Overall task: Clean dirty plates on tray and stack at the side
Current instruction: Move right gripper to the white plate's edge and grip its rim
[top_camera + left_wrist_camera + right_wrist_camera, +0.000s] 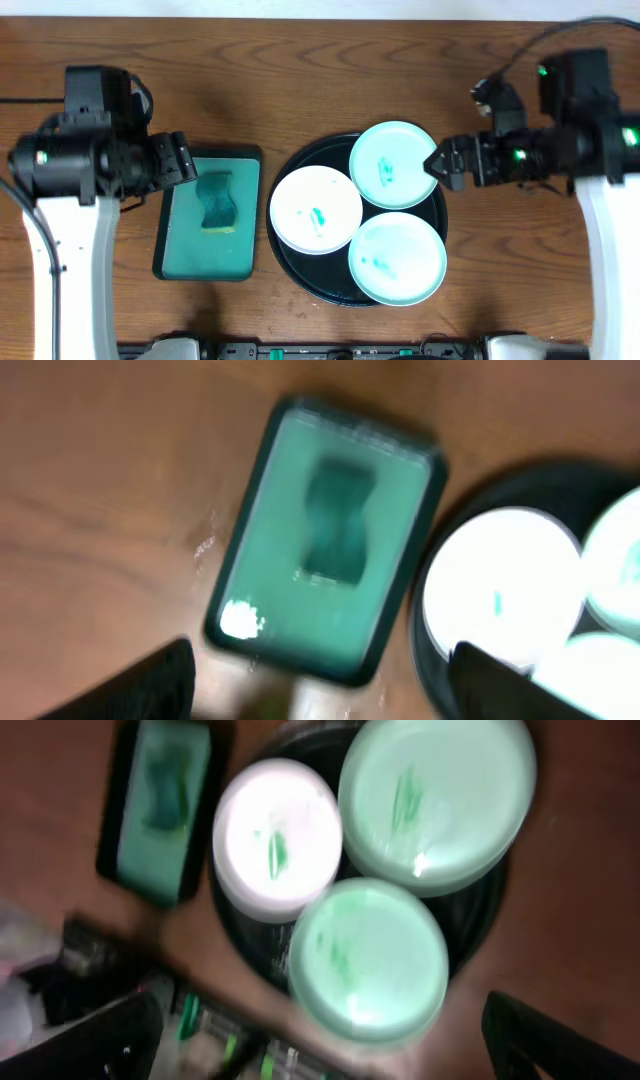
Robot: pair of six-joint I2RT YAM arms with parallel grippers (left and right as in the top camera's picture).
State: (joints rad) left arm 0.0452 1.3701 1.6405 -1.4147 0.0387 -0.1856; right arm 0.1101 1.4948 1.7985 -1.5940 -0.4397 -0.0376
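Black tray [305, 282]; white plate [315, 210], far mint plate [392, 165], near mint plate [397, 258], all smeared green. Teal tray [180, 245], teal sponge [218, 200]. Brown wood-grained surface [300, 60].

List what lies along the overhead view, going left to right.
Left claw → sponge → white plate → right claw.

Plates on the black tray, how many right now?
3: white plate on the tray's left, mint plate upper right, second mint plate lower right. None appear hidden.
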